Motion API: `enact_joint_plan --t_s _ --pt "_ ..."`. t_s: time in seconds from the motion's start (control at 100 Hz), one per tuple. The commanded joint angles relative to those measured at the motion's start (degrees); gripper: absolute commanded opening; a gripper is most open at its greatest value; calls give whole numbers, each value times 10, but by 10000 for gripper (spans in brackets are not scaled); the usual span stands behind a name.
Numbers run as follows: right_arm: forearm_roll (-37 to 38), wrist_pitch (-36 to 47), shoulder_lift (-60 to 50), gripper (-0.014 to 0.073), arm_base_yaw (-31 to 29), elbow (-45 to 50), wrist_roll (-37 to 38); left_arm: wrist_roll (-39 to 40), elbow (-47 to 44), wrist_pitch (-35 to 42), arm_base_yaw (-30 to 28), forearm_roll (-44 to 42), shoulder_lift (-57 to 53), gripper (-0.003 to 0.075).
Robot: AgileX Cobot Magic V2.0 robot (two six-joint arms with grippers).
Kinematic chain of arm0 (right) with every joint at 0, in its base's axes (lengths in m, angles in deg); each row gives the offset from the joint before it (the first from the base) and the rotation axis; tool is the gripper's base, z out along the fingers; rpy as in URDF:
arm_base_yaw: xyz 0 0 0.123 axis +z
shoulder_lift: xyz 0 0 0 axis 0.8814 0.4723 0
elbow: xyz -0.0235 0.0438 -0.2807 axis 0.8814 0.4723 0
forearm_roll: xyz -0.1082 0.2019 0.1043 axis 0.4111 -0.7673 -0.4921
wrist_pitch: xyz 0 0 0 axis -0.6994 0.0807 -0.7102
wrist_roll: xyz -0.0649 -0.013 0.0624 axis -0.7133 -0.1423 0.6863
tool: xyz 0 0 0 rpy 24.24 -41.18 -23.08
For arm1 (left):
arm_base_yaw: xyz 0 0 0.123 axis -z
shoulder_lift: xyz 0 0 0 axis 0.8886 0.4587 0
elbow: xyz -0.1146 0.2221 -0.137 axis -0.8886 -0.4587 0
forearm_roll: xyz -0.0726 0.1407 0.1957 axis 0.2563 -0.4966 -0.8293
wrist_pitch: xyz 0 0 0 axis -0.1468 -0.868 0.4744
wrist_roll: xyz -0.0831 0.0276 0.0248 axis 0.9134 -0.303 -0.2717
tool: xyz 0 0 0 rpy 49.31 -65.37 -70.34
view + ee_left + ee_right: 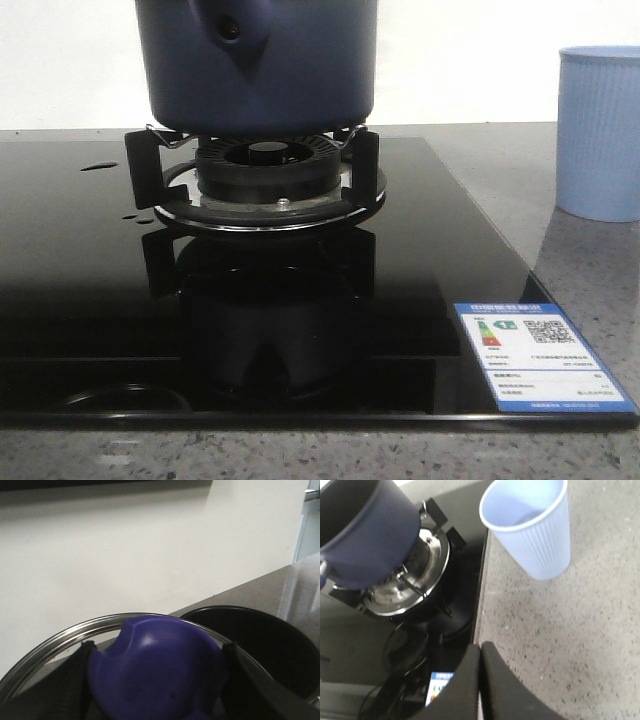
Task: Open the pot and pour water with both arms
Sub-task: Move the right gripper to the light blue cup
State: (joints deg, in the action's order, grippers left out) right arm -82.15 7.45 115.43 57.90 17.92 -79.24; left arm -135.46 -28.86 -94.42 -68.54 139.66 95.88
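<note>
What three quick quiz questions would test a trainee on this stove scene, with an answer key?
1. True or false: the pot sits on the burner.
2. What does the left gripper hold? A) the cup B) the lid knob C) nothing
3. Fill in: the right gripper has its fingers ____.

Key:
1. True.
2. B: its fingers flank the blue lid knob, with the lid rim behind and the open pot beyond.
3. Closed; it holds nothing, and the pale blue cup stands apart on the counter.
</note>
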Motion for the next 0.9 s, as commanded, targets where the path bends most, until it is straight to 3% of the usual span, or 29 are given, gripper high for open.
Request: enact_joint_plan --t_s 0.0,0.2,0.3,0.37,0.49,0.56,0.89 --pt "-12 58 9 -68 -2 -18 -19 5 -15 32 -3 59 -46 299" --pt "-12 119 13 -59 -2 -18 -117 5 -49 50 -3 59 -85 299" --pt "-12 130 24 18 4 -18 -161 5 -49 50 -3 69 -85 299" --pt "-12 137 33 156 8 -18 -191 5 -49 50 -3 78 -85 299" --pt "-10 149 36 485 8 -16 -204 4 -49 50 -3 81 -85 299" --pt "3 158 38 594 8 -15 -204 4 -49 50 -3 81 -85 299" --pt "40 271 33 612 8 100 -223 4 -49 50 -3 81 -85 299"
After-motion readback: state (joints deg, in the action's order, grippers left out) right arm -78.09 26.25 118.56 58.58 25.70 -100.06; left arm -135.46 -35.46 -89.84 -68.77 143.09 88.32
